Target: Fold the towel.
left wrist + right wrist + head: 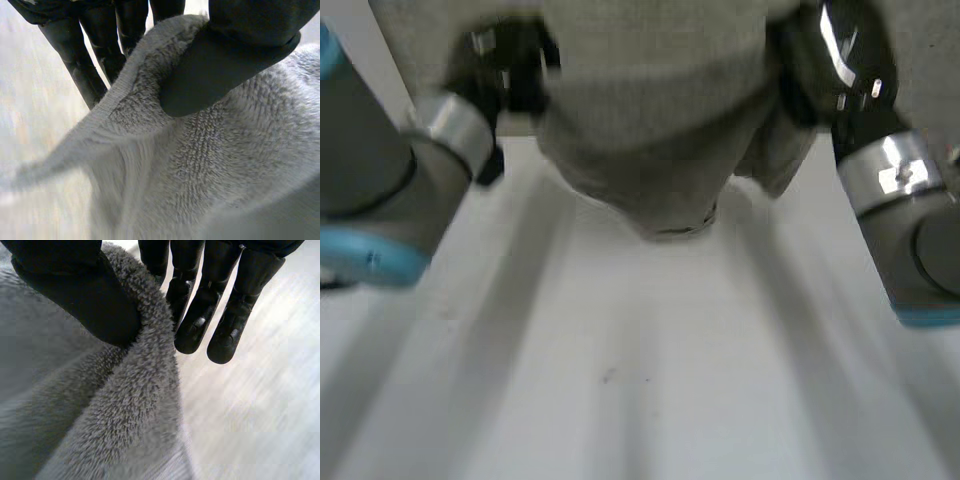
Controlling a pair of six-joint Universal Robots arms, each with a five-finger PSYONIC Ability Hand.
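The towel (650,130) hung clear of the counter (640,380), gathered into a sagging bundle between the 2 hands, its lowest fold dangling above the counter's far part and, as far as could be told, not touching it. Its long axis ran side to side, from the left hand (510,70) at one upper end to the right hand (825,58) at the other. Neither hand was therefore nearer: each held its own end of the top edge, and the cloth drooped below and between them. In the left wrist view the left thumb (220,70) pressed flat on the pile just inside the hemmed edge, while the fingers (82,70) ran straight down behind that edge, so the cloth was pinched between them. The right wrist view mirrored this. The right thumb (75,295) lay on the near face of the towel, and the right hand's fingers (200,325) extended straight past the rolled edge, the innermost one tucked behind the cloth. I judged this a pinch too, since the towel was being carried. Both arms were raised, coming in from either side with the hands at roughly equal height. The coming move seemed to turn on that gap below: the hanging fold would need to meet the counter before the held edge could be laid over it.
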